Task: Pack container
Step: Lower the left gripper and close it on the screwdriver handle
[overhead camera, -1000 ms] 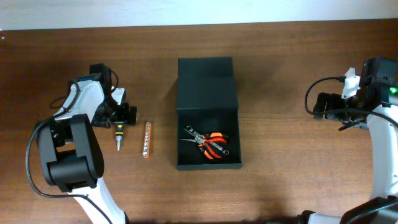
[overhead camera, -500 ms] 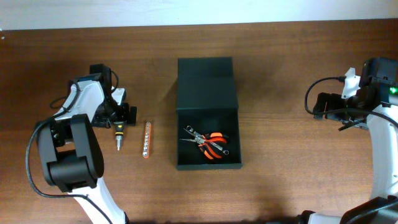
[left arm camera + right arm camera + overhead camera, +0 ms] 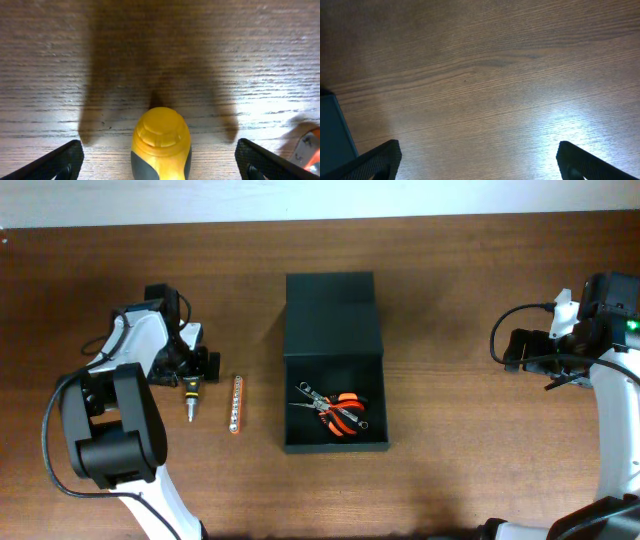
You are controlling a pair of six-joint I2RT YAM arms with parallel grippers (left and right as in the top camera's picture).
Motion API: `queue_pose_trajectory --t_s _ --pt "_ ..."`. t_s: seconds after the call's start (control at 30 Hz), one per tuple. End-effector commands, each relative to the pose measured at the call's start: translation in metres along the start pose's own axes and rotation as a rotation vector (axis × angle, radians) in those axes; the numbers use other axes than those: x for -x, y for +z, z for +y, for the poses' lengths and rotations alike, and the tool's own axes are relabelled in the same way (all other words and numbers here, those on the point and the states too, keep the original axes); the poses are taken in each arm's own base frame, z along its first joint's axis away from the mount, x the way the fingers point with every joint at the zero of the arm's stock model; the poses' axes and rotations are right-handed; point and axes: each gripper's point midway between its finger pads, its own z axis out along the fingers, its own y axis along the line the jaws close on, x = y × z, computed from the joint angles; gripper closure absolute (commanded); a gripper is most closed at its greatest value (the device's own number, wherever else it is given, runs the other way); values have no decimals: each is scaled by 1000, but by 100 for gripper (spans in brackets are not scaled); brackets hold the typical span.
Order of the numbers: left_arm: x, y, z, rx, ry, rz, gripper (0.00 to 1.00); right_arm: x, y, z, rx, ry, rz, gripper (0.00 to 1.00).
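Observation:
The container [image 3: 334, 330], a dark square box, lies open at the table's middle with its lid flap folded back. Orange-handled pliers [image 3: 340, 412] lie inside it. To its left lies a screwdriver [image 3: 190, 395] with a yellow and grey handle [image 3: 161, 142]. My left gripper [image 3: 192, 370] is low over that handle, open, and its fingertips [image 3: 60, 162] stand wide on either side without touching it. An orange strip of silver bits [image 3: 235, 405] lies between the screwdriver and the container. My right gripper [image 3: 512, 350] is open over bare wood, right of the container, holding nothing.
In the right wrist view a corner of the container [image 3: 335, 130] shows at the left edge, with my right gripper [image 3: 479, 165] over plain wood. An orange end of the bit strip [image 3: 312, 150] shows at the right edge of the left wrist view. The table's back edge [image 3: 320, 220] meets a white wall.

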Motion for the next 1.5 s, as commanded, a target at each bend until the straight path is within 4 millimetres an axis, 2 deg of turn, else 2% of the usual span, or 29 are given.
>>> queue_pose_trajectory --t_s 0.0,0.6,0.7,0.73,0.97,1.03,1.1,1.23,1.33,1.47 --pt "-7 7 0 -12 6 24 1 -1 -1 0 7 6 -2 1" --pt "-7 8 0 -12 6 25 0 -1 -1 0 7 6 -2 1" --pt "-7 8 0 -12 6 25 18 -1 -1 0 7 6 -2 1" --pt "-7 8 0 -12 6 25 21 -1 -1 0 7 6 -2 1" --pt "-5 8 0 -12 6 15 22 -1 -1 0 7 6 -2 1" --pt "-4 8 0 -14 6 12 28 -1 -1 0 7 6 -2 1" --pt "-3 8 0 -14 6 10 38 -1 -1 0 7 6 -2 1" --pt "-2 8 0 -13 6 3 46 -1 -1 0 7 6 -2 1" --pt "-2 8 0 -13 6 2 56 -1 -1 0 7 6 -2 1" --pt "-1 8 -1 -20 6 1 60 -1 -1 0 7 6 -2 1"
